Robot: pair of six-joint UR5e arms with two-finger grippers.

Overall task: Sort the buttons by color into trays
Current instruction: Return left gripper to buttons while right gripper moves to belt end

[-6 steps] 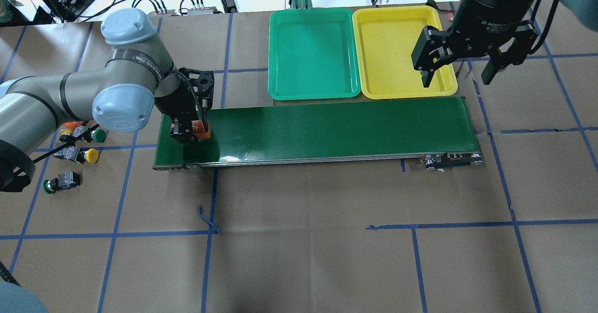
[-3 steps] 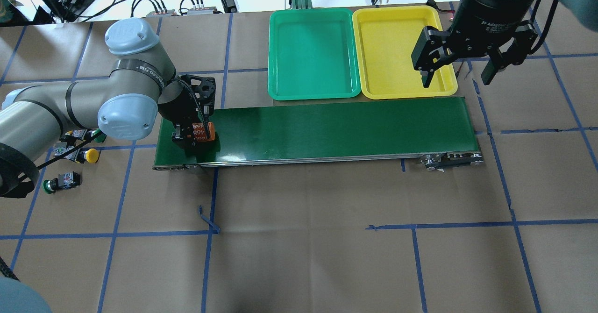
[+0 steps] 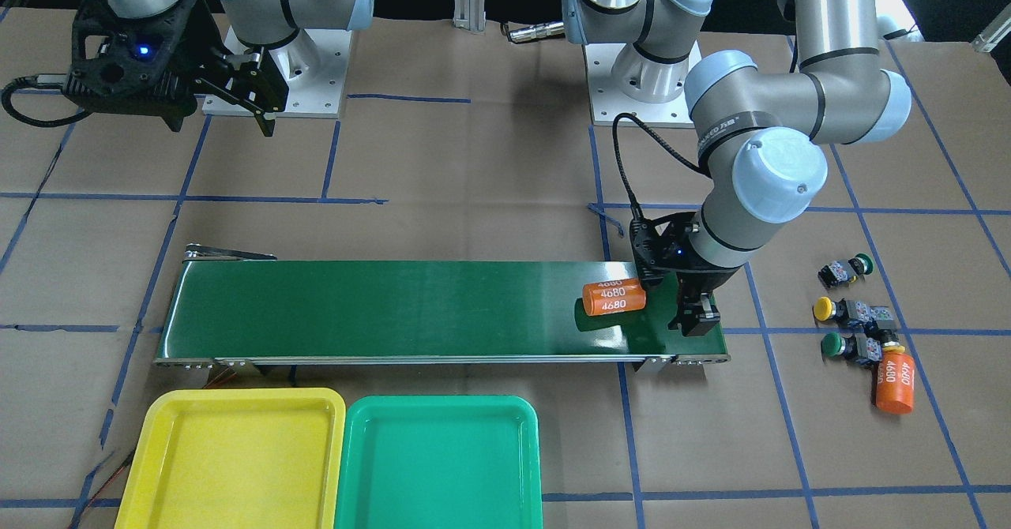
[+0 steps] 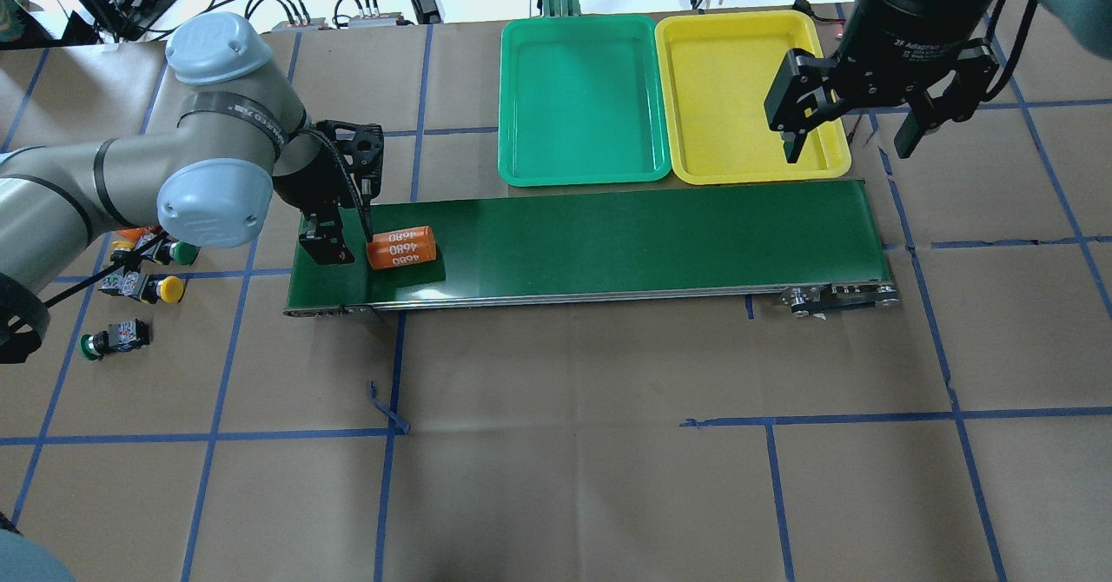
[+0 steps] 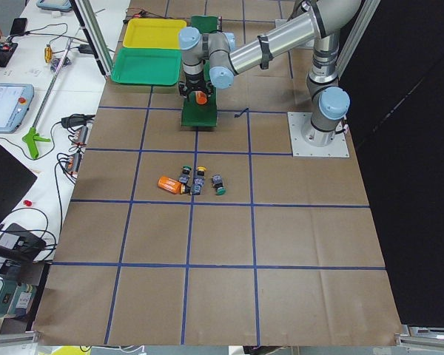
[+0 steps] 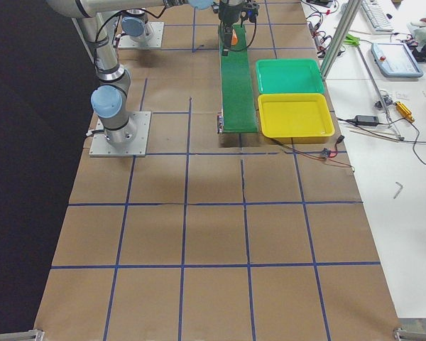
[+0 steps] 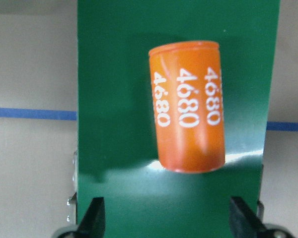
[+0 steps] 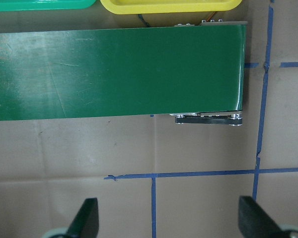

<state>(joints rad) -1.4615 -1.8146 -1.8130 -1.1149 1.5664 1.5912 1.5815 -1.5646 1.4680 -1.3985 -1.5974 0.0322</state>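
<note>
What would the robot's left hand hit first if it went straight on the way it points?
Most likely the dark green conveyor belt, just short of the orange cylinder lying on it. The left hand is open; depth is hard to judge.

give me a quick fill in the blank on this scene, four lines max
On the conveyor belt lies one ___ cylinder.
The left gripper is ___, with nothing between its fingers.
The green tray and the yellow tray are both ___.
Of the three buttons on the table, the middle button has a ___ cap.
Missing words: orange; open; empty; yellow.
</note>
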